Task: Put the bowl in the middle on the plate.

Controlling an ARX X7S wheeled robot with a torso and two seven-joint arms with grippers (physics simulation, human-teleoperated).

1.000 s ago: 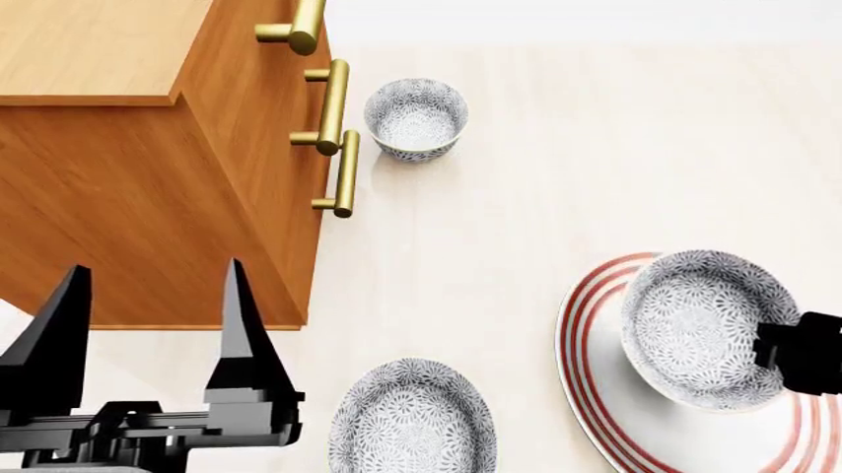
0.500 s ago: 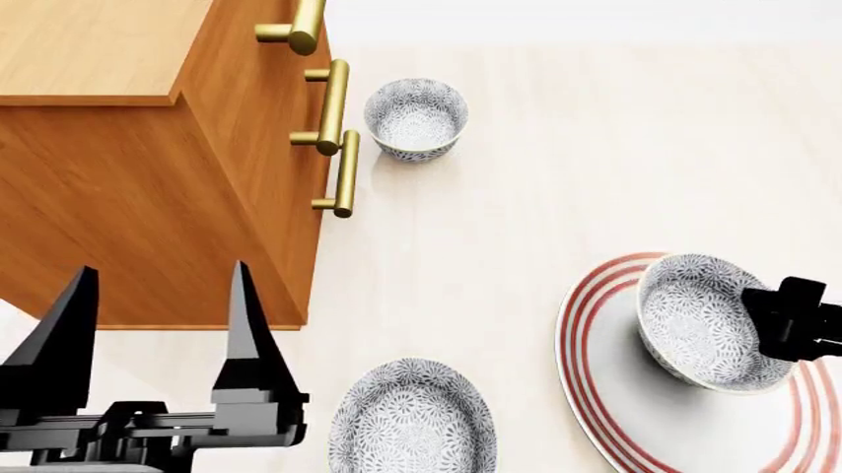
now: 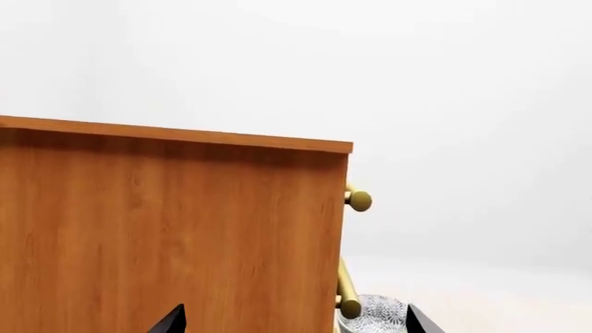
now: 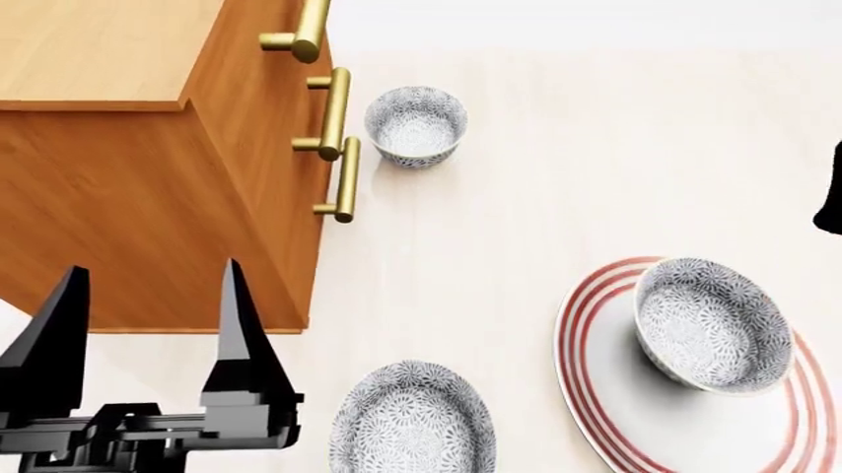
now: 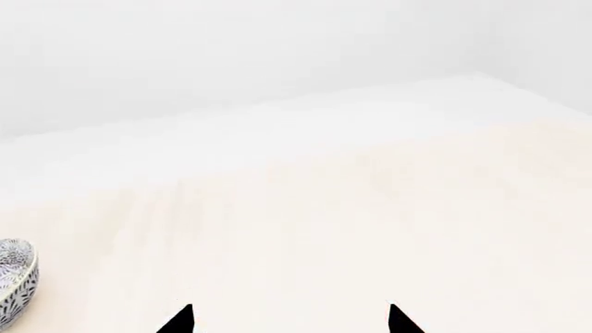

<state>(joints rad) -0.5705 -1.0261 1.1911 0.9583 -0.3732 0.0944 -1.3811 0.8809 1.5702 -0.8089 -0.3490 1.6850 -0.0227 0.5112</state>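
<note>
The bowl (image 4: 711,323), white with grey-blue speckle, sits upright on the red-ringed white plate (image 4: 618,399) at the lower right of the head view, toward the plate's far side. Nothing grips it. Only a black sliver of my right arm (image 4: 831,187) shows at the right edge, well above the bowl. In its wrist view my right gripper (image 5: 288,320) is open over bare tabletop, with nothing between the fingertips. My left gripper (image 4: 148,325) is open at the lower left, beside the wooden cabinet (image 4: 145,197).
A look-alike bowl (image 4: 416,122) stands by the cabinet's brass handles (image 4: 345,177) and shows past a handle (image 3: 349,295) in the left wrist view. Another bowl (image 4: 412,419) sits at the front centre. A speckled bowl edge (image 5: 14,281) shows in the right wrist view.
The right gripper let go of the bowl and pulled up and away to the right edge. The bowl now rests on the plate. The left gripper barely moved.
</note>
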